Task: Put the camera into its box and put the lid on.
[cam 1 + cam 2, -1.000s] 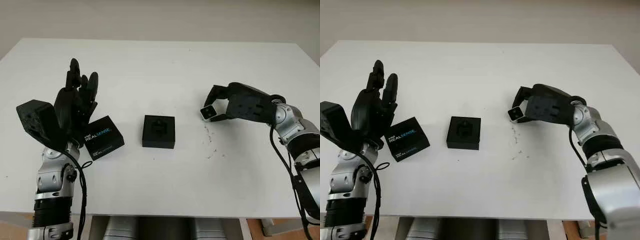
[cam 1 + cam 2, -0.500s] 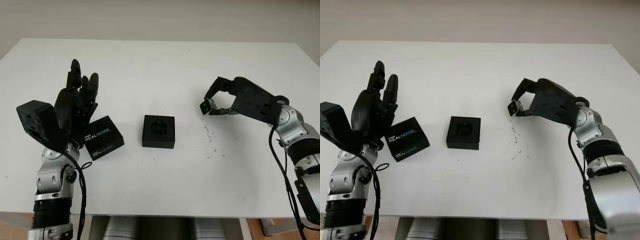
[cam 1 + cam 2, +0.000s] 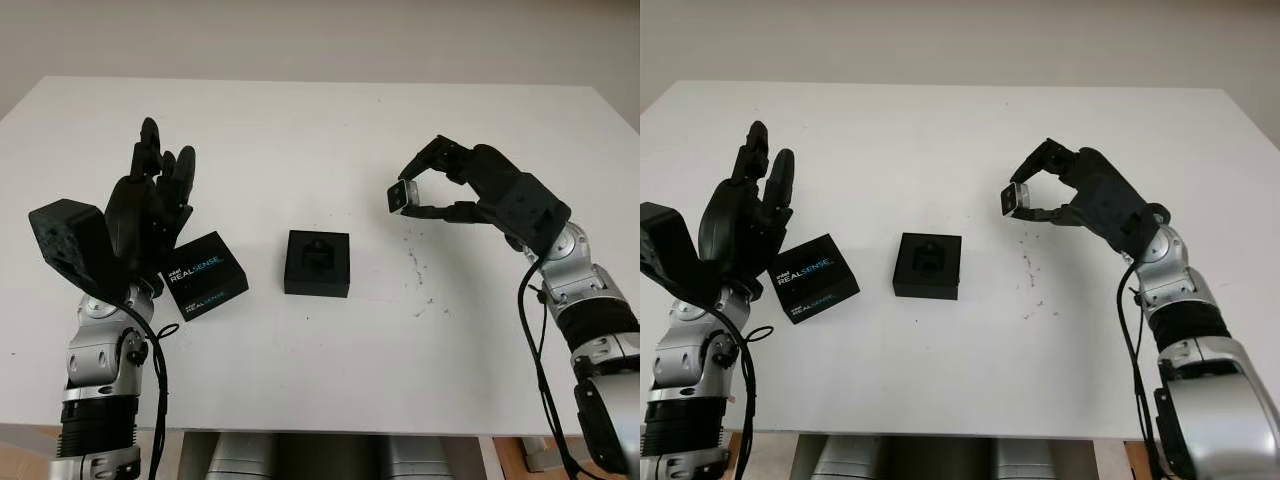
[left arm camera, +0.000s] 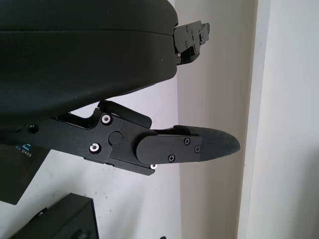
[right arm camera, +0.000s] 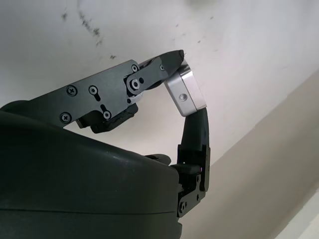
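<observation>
Lifted higher than a moment ago, the right hand (image 3: 432,192) now holds the small silver camera (image 3: 403,196) pinched between its fingertips in the air, right of the table's (image 3: 320,340) middle. On the left side, the left hand (image 3: 150,205) hangs open above the printed lid (image 3: 204,274). An open black box (image 3: 318,263) sits at the middle.

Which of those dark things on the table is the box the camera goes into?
Look at the middle of the white table. The open black box sits there, between the printed REALSENSE lid and the right robot hand holding the camera. It alone has a moulded hollow.
</observation>
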### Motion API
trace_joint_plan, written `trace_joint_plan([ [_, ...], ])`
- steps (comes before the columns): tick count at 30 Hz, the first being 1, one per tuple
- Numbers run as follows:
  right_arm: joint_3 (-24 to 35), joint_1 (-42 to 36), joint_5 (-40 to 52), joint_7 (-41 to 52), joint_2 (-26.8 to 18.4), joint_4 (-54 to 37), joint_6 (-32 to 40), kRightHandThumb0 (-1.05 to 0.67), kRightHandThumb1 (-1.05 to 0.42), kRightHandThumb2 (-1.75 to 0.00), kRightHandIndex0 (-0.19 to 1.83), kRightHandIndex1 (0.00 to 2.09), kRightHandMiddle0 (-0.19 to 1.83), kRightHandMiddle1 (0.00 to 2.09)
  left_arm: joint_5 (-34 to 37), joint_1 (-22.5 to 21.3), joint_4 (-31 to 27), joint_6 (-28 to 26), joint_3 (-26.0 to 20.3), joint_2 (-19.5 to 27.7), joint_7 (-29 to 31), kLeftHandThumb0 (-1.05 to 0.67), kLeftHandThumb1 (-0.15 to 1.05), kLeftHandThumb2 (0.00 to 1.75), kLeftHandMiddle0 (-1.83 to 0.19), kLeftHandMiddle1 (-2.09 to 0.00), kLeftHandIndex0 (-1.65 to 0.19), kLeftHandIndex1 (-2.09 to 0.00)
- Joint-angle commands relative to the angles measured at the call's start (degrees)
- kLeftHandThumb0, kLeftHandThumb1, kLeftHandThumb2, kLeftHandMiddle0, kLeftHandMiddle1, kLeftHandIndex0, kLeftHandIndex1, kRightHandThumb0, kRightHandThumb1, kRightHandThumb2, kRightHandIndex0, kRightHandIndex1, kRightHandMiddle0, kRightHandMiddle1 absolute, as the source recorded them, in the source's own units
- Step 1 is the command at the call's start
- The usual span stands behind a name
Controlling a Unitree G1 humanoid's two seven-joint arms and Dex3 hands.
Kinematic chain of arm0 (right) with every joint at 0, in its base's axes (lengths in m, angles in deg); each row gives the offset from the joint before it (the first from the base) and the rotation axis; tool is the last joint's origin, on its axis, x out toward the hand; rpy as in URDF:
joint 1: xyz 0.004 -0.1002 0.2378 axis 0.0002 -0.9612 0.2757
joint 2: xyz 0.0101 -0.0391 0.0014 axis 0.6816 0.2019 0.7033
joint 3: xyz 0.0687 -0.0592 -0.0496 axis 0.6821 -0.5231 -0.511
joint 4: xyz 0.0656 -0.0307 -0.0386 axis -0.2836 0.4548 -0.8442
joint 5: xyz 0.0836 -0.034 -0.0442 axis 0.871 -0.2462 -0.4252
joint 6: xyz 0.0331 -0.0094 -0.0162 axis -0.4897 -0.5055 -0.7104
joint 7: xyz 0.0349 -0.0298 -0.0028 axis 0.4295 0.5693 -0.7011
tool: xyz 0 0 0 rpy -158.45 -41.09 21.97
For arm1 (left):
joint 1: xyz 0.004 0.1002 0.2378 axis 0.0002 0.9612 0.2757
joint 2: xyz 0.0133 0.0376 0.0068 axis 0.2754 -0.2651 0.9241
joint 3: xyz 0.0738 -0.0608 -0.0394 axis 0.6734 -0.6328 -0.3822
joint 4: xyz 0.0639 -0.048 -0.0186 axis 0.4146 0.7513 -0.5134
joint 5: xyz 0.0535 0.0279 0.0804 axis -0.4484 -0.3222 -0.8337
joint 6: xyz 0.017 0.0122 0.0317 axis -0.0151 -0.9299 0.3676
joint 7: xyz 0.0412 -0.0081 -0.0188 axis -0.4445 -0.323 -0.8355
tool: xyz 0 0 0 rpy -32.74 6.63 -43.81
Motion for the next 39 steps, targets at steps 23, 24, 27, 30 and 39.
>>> trace_joint_plan([
  [23, 2.74, -12.36, 12.69, 2.57, 19.01, -23.45, 14.94, -0.43, -0.92, -0.05, 0.23, 0.04, 0.28, 1.79, -0.23, 0.24, -1.05, -0.42, -0.36, 1.19, -0.02, -0.64, 1.05, 0.38, 0.19, -0.04, 0.19, 0.00],
  [24, 2.69, -12.38, 12.78, 2.75, 19.41, -23.24, 15.00, -0.42, -0.92, -0.05, 0.23, 0.04, 0.28, 1.79, -0.19, 0.28, -1.07, -0.46, -0.38, 1.22, 0.03, -0.64, 1.05, 0.39, 0.19, -0.03, 0.19, 0.00],
  [27, 2.70, -12.45, 12.72, 3.18, 20.07, -22.79, 15.01, -0.42, -0.92, -0.05, 0.23, 0.04, 0.29, 1.78, -0.18, 0.35, -1.10, -0.61, -0.38, 1.27, 0.06, -0.64, 1.05, 0.39, 0.19, -0.02, 0.19, 0.00],
  [30, 2.57, -12.59, 13.01, 3.90, 20.92, -22.43, 15.89, -0.42, -0.92, -0.05, 0.22, 0.04, 0.31, 1.77, 0.15, 0.44, -1.04, -0.45, -0.52, 1.19, 0.29, -0.63, 1.05, 0.40, 0.19, -0.01, 0.19, 0.00],
  [39, 1.77, -12.81, 12.06, 4.49, 21.71, -20.90, 16.91, -0.42, -0.92, -0.05, 0.20, 0.03, 0.28, 1.82, -0.07, 0.56, -0.89, -0.03, -0.73, 1.44, 0.48, -0.64, 1.05, 0.39, 0.19, -0.01, 0.19, 0.00],
])
